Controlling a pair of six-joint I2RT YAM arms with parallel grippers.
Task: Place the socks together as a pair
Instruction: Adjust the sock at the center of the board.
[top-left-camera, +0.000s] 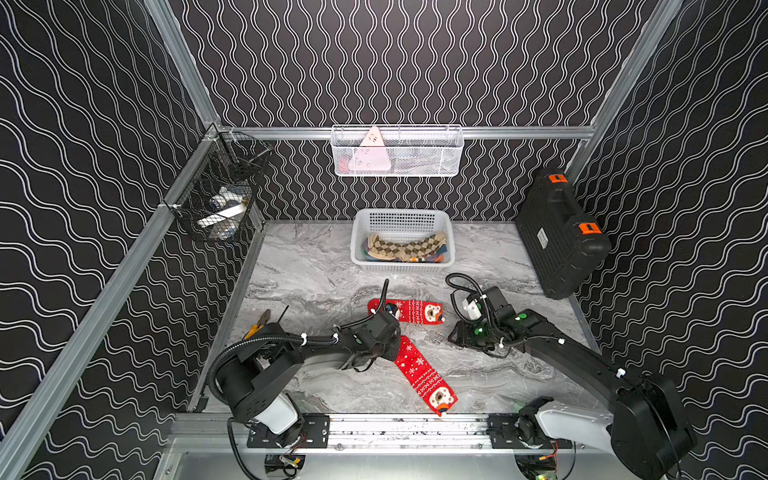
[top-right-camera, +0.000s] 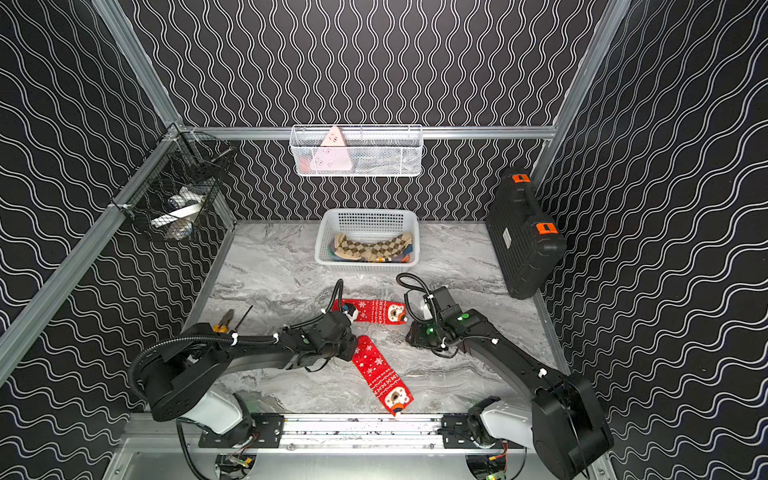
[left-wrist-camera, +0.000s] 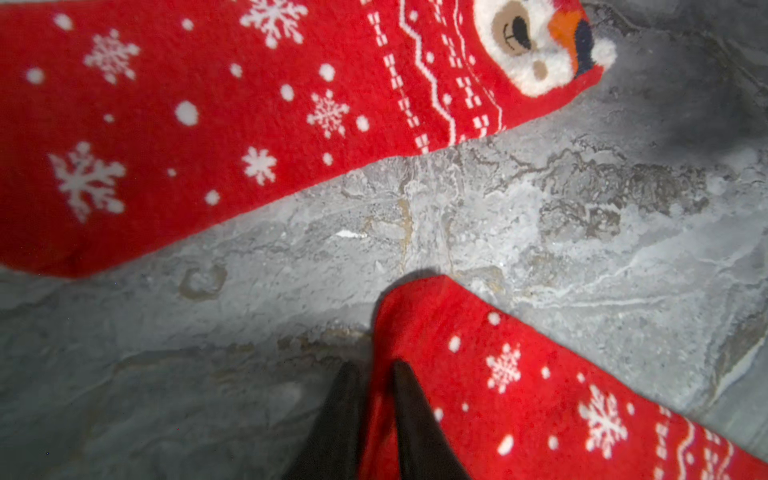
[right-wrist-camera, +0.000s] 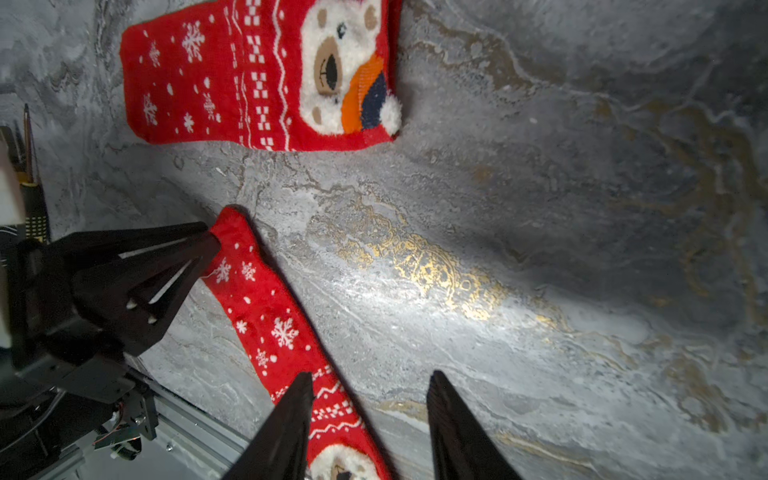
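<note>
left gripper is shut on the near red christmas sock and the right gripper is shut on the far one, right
The left gripper is shut on the near red Christmas sock, but the right gripper is open and holds nothing; the far red Christmas sock lies free on the table, as the right wrist view shows.

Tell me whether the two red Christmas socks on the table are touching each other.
No: in the left wrist view, bare marble table separates the pinched red sock from the other red sock.
</note>
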